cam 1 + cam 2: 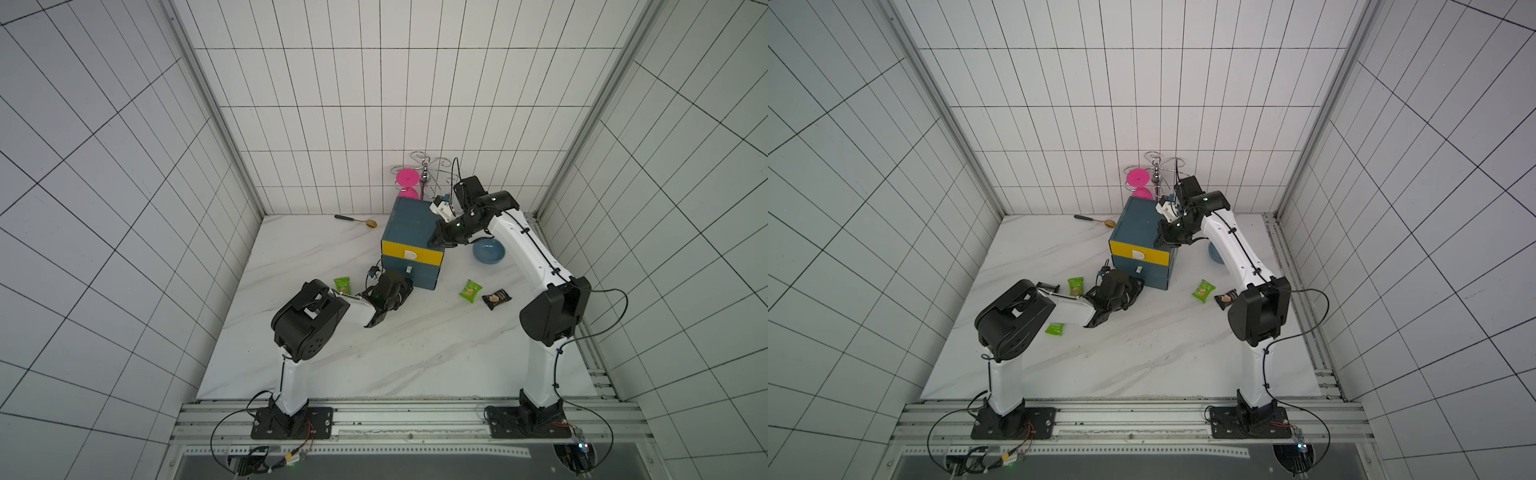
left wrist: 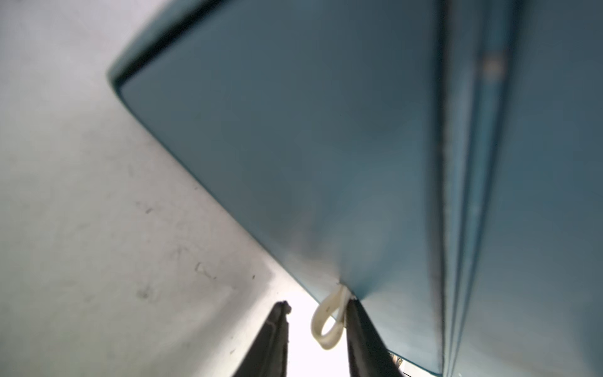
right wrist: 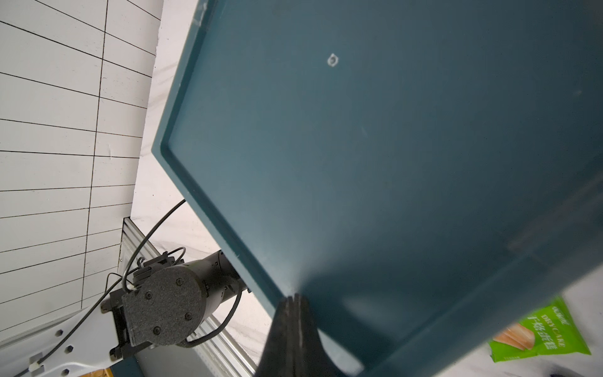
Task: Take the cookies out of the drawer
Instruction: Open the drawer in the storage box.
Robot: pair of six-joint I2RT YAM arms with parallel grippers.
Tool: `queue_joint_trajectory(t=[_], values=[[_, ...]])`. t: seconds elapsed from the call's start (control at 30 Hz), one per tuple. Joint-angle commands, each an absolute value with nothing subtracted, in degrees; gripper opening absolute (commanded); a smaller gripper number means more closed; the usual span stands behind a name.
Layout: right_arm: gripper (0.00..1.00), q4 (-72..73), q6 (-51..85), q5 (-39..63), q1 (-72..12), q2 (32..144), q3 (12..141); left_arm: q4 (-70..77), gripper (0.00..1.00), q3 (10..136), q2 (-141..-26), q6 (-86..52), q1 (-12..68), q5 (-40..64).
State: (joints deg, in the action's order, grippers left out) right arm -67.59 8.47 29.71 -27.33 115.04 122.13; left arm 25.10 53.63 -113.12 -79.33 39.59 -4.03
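The blue cabinet [image 1: 409,224] has a yellow upper drawer [image 1: 424,254] and two blue lower drawers [image 1: 419,277], all pushed in. My left gripper [image 2: 317,303] is at the bottom drawer's front [image 2: 310,147], open, with the white loop handle [image 2: 334,302] between its fingers and touching one. My right gripper [image 3: 292,297] is shut and empty, its tips on the cabinet top [image 3: 375,163] near the front right corner. On the table, cookies lie loose: green packets [image 1: 342,285] [image 1: 470,290] [image 1: 1055,328] and black packets [image 1: 496,298] [image 1: 1046,286]. The inside of the drawer is hidden.
A blue bowl [image 1: 488,251] sits right of the cabinet, under my right arm. A spoon [image 1: 357,220] lies by the back wall. Behind the cabinet stands a metal rack [image 1: 426,166] with a pink goblet [image 1: 407,178]. Tiled walls close in the marble table [image 1: 374,353].
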Motion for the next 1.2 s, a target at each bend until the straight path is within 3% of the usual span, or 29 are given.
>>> queue_joint_trajectory(t=[0.0,0.33,0.63,1.17], values=[[0.02,-81.7,7.3,23.4,-27.4,120.9,117.3,24.5,0.26,56.1,-112.3,-78.5,37.8,-8.8],[0.02,-81.7,7.3,23.4,-27.4,120.4,116.9,22.0,0.01,55.7,-109.4,-77.3,37.6,-9.4],[0.02,-82.1,7.5,23.1,-27.4,119.8,117.1,22.9,0.00,52.3,-105.3,-76.6,38.2,-8.0],[0.01,-83.1,9.0,23.3,-27.8,118.0,116.1,23.8,0.00,34.5,-90.2,-81.3,42.7,-9.4]])
